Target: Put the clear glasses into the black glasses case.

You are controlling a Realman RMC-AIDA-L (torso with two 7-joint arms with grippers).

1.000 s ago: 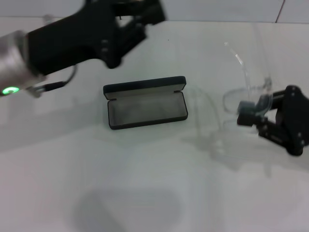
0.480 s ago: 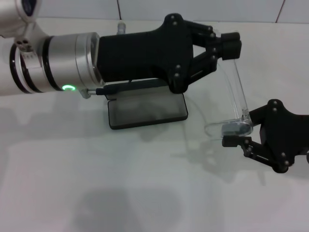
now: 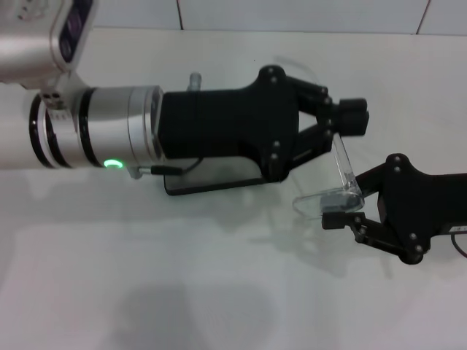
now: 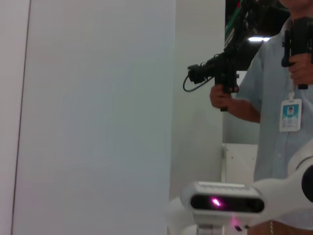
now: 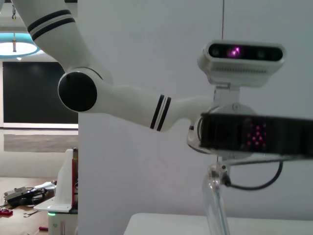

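The transparent colourless plastic glasses (image 3: 337,188) are pinched at the lens in the closed right gripper (image 3: 337,211) and by one arm tip in the closed left gripper (image 3: 349,120), with the oblong black hard-shell case (image 3: 211,182) lying open to their left, mostly hidden beneath the left arm.

A smooth, pale white counter (image 3: 219,292) fills the head view, running back to a tiled white wall. Directly on it lies the oblong black hard-shell glasses case (image 3: 211,182), near the middle of the surface, largely hidden under a robot arm so only its near edge shows; soft grey shadows fall across the bare counter nearby
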